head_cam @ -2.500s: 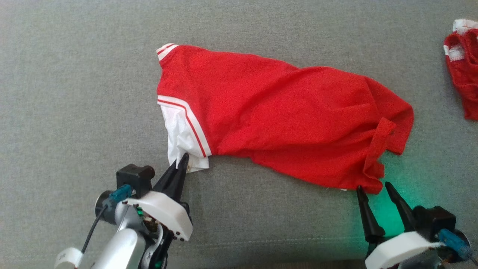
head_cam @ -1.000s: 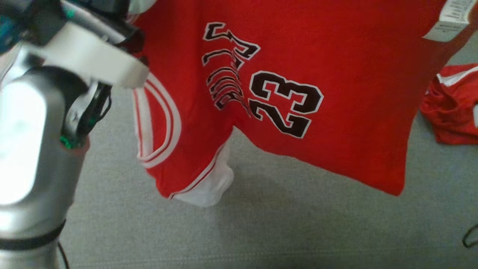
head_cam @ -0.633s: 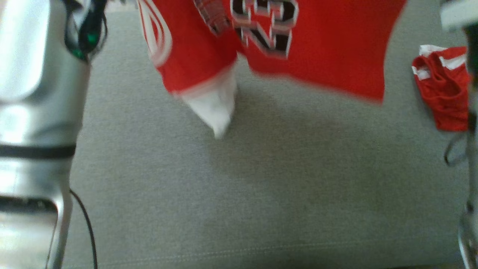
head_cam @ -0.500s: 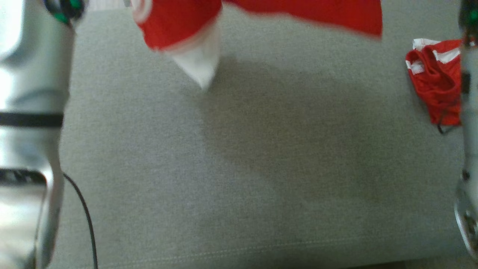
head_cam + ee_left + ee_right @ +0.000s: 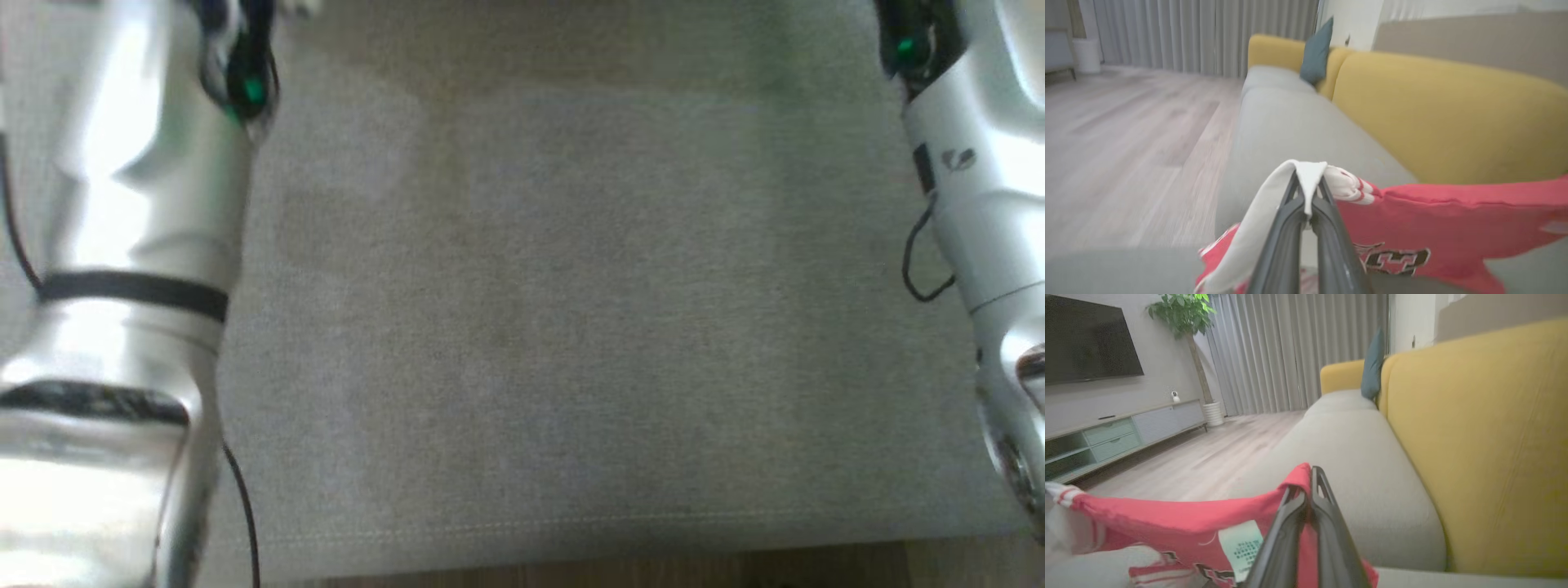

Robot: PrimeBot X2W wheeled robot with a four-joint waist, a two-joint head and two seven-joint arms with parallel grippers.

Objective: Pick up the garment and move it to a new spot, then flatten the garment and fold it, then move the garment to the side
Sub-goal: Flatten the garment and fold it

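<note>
Left gripper (image 5: pixel 1308 192): your fingers are pinched tight on the garment's (image 5: pixel 1453 216) white edge.
Right gripper (image 5: pixel 1310 486): you're clamped together on a red corner.
Garment: stretched between both grippers, above the grey sofa seat (image 5: pixel 1290 122).

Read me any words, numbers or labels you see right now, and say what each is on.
Nothing can be quoted.
Lettering on the red jersey: cut off and blurred, unreadable.
Care label on the jersey: print too blurred.
Mark on the right forearm: too blurred.
</note>
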